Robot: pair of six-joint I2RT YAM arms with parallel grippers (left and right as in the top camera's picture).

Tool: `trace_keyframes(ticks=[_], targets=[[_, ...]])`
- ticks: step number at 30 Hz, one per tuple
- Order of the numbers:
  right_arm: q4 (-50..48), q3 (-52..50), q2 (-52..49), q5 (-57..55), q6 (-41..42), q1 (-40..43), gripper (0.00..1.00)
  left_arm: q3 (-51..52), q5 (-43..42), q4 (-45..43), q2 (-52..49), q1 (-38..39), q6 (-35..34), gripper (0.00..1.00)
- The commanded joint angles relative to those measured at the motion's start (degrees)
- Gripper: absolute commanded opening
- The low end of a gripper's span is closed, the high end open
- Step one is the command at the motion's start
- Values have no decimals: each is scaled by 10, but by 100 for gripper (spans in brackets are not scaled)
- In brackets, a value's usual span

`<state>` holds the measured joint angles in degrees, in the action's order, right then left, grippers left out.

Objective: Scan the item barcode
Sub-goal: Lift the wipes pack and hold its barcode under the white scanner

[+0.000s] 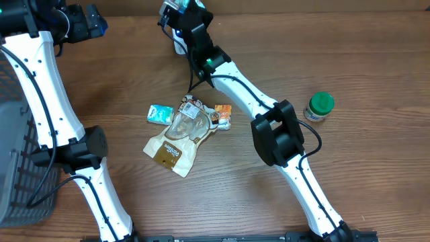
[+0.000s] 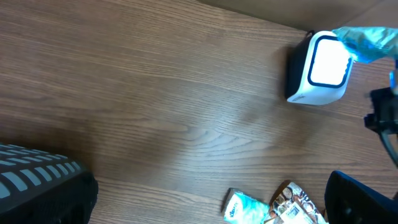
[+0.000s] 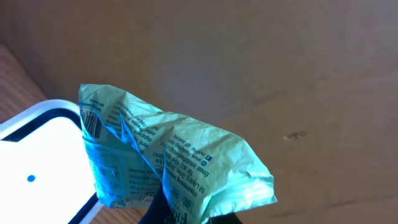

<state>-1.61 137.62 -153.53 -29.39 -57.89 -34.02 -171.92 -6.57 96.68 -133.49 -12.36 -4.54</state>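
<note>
At the left edge of the surface stood a dark basket [image 1: 17, 168]. Near the far left corner the left claw [image 1: 79, 23] hung with its fingers spread and nothing between them. Toward the middle of the surface lay a loose group of a small teal packet [image 1: 160, 113], a brown pouch [image 1: 176, 138] and an orange packet [image 1: 223, 115], the packets on either side of the pouch.

Near the far edge, right of the left claw, sat the white scanner [image 1: 180, 46] with its window lit. The right claw [image 1: 180, 12] was pressed together on a crumpled green packet [image 3: 174, 162], pinching it from below. It held the packet off the surface, just above and beside the scanner's window. The barcode [image 3: 92, 121] showed at the end of the packet nearest the window.

The step in hand looked like presenting the packet to the scanner. The next move would probably call for turning that barcoded end squarely to the lit window and keeping it steady there. Toward the right edge stood a green-lidded jar [image 1: 320, 106], well apart from the rest.
</note>
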Motion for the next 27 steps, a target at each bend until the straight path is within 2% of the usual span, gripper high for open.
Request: trace_keyframes(ticks=[1, 27], targets=[[-9, 11, 1, 8, -9, 10, 4, -10, 4, 1, 20, 4, -8, 100], [30, 11, 1, -16, -9, 15, 4, -10, 4, 1, 20, 4, -8, 100]])
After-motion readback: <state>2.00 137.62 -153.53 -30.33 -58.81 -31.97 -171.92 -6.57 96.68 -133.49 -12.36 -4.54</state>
